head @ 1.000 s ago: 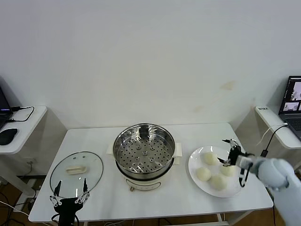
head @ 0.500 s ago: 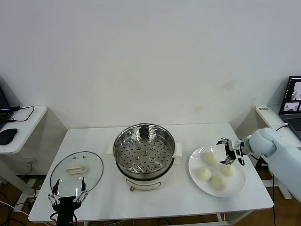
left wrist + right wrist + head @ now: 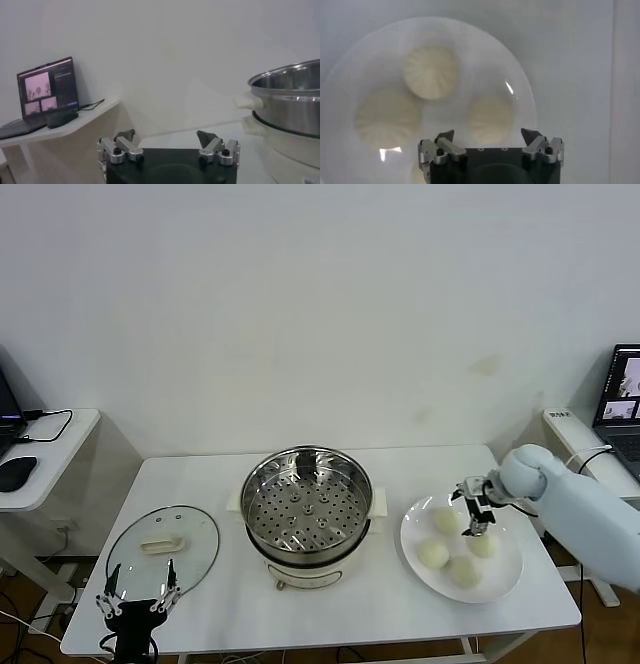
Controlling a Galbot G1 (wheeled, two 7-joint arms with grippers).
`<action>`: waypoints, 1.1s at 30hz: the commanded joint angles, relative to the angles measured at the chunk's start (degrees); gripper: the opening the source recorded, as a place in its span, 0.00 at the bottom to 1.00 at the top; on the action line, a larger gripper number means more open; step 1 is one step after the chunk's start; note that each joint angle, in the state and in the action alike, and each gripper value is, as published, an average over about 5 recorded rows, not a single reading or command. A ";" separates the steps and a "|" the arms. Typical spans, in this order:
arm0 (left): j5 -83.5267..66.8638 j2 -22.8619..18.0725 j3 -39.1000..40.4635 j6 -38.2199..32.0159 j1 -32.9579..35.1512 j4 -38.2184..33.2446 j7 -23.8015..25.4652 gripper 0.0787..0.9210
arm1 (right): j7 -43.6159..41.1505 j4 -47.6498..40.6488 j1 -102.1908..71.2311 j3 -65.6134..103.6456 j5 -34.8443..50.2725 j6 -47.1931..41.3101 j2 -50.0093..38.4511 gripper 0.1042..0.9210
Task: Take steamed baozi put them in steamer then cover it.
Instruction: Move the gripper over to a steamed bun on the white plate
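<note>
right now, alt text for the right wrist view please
The open right gripper hovers above a white plate holding steamed baozi, with one bun between its fingers' line of approach.

Shiny perforated metal steamer, clear glass cover, matt pleated buns, seemingly glossy plate.

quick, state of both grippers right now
Left gripper: open, empty, parked at the table's front edge near the cover.
Right gripper: open, empty, above the steamed baozi on the plate.
</note>
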 commanded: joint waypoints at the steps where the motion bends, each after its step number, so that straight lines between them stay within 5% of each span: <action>1: 0.13 -0.02 -0.06 -0.03 -0.13 0.16 0.01 0.88 | 0.09 -5.31 2.41 -2.97 -1.46 -0.32 4.18 0.88; 11: 0.14 0.12 -0.39 -0.13 -0.12 0.42 -0.08 0.88 | 0.93 -7.33 1.74 -1.45 -2.55 -0.74 5.94 0.88; 33: 0.02 0.21 -0.33 -0.12 0.06 -0.07 -0.06 0.88 | -0.51 -4.20 2.95 -3.37 -0.69 -0.88 3.90 0.64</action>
